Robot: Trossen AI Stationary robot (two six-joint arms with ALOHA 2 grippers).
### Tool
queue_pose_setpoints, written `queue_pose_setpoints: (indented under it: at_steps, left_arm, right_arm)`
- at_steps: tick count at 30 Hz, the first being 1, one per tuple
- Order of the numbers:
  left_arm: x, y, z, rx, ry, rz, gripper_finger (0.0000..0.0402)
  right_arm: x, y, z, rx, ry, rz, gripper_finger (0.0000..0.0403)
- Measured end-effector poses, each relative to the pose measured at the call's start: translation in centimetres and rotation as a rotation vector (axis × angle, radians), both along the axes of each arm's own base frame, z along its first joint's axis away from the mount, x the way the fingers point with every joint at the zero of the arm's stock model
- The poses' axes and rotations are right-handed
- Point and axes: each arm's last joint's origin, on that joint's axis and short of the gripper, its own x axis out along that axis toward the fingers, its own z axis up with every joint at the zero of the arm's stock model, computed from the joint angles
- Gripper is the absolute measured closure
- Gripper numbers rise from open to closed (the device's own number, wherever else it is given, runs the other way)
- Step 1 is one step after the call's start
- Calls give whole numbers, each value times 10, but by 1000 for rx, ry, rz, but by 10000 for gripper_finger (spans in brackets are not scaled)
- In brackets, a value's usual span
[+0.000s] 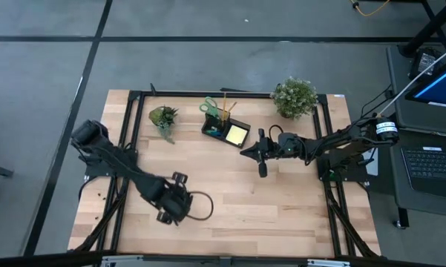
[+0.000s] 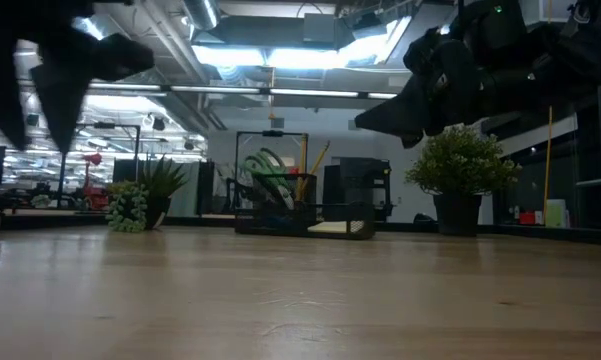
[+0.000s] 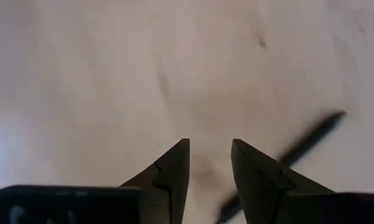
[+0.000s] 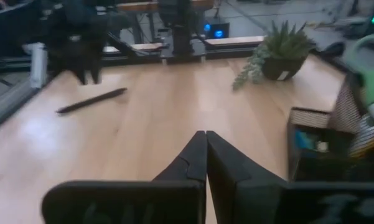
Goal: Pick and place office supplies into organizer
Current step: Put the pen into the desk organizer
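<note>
The black mesh organizer (image 1: 226, 127) stands at the table's far middle, holding green-handled scissors (image 1: 209, 106), pencils (image 1: 228, 109) and a yellow sticky-note pad (image 1: 237, 134). It also shows in the low view (image 2: 302, 208) and the right wrist view (image 4: 317, 149). A black pen (image 4: 90, 101) lies flat on the table below my left gripper; it also shows in the left wrist view (image 3: 302, 146). My left gripper (image 3: 210, 155) hangs open and empty above the table at the near left (image 1: 171, 209), with the pen off to one side. My right gripper (image 4: 205, 140) is shut and empty, hovering just right of the organizer (image 1: 246, 153).
Two potted plants stand at the far edge, a small one at the left (image 1: 163, 119) and a bushier one at the right (image 1: 294, 96). A black cable loop (image 1: 202, 208) lies beside my left gripper. Bare wood stretches across the table's middle and near side (image 1: 282, 215).
</note>
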Motion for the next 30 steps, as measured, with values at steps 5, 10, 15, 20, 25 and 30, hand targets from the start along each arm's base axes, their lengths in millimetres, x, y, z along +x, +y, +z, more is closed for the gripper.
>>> queue_pose_setpoints:
  at_steps: [5,10,15,20,25,30]
  left_arm:
    - [5,-25,-17,-30,166,-68,288]
    - [1,-41,-28,-29,274,-117,288]
    - [-3,-51,-34,-21,276,-167,288]
    - [-2,-54,-45,16,303,-222,288]
    - [1,-52,-51,100,270,-231,288]
    - [3,-49,-51,62,296,-228,288]
  right_arm:
    - [0,-3,0,-76,-1,-62,393]
    - [0,-4,0,-67,-1,-72,393]
    - [0,-4,1,-57,-3,-73,393]
    - [2,-4,5,-56,-27,-74,393]
    - [7,-3,11,-55,-50,-71,393]
    - [8,1,12,-57,-55,-51,393]
